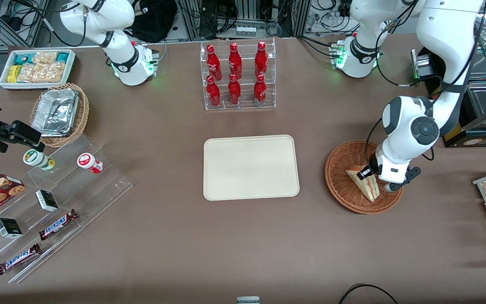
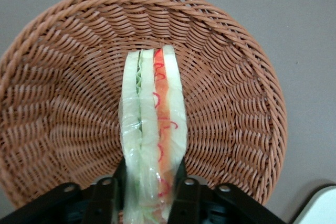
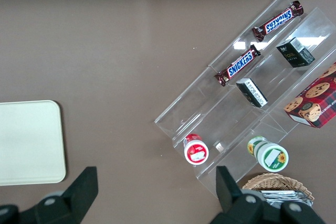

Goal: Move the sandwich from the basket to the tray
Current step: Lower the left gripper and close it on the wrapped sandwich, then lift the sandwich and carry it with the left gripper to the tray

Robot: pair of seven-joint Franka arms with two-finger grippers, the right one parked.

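Fig.: front view, read left to right. At the parked arm's end of the table a white box of snack packets (image 1: 37, 67) and a tan basket w/ foil containers (image 1: 59, 113) are seen near the table's farther edge; nearer the camera an acrylic stepped rack (image 1: 53, 211) carries candy bars, small boxes and two jars. At mid-table a clear rack of red bottles (image 1: 238, 76) stands farther from the camera than the tray (image 1: 251, 167), which is shown bare. Toward the working arm's end the basket (image 1: 344, 169) lies well apart from the tray, w/ open table between. The sandwich (image 1: 364, 182) is shown in the basket, standing on edge. The gripper (image 1: 373, 173) is down in the basket; in the wrist view its fingers (image 2: 186, 198) are seen pinching the sandwich (image 2: 153, 129) across its bread faces, at the end nearest the wrist.

Handling (judged): light, soft, film-wrapped, so prob. slippery and easily crushed; a gentle squeeze across the flat bread faces is best. Obstacles: only the basket rim (image 2: 273, 129) is to be cleared; the bottle rack is off the direct path.
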